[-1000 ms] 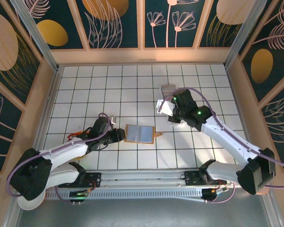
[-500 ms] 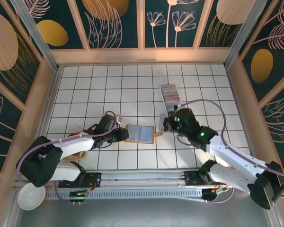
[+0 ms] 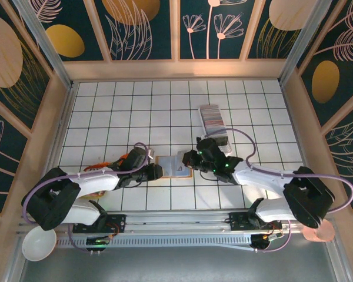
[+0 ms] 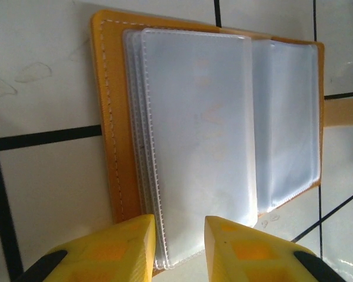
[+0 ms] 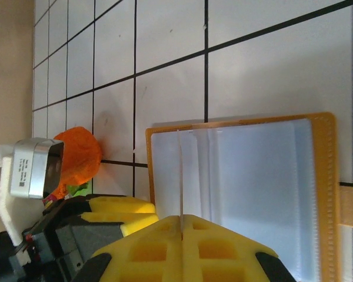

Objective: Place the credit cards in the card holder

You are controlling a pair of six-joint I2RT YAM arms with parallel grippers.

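Right, 1 card holder point(image 3: 175, 166) lies open on the counter point(image 3: 106, 106) btwn 2 arms: left end effector point(image 4: 176, 249) slightly spread at its edge, right end effector point(image 5: 181, 235) pinching 1 credit card point(image 5: 181, 176) edge-on over it. Row of cards point(image 3: 210, 119) beyond, uncountable.

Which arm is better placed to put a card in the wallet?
Right. The right gripper is shut on a thin pale plastic card, held edge-on over the open tan leather card holder. The left gripper straddles the holder's clear sleeves, carrying no card.
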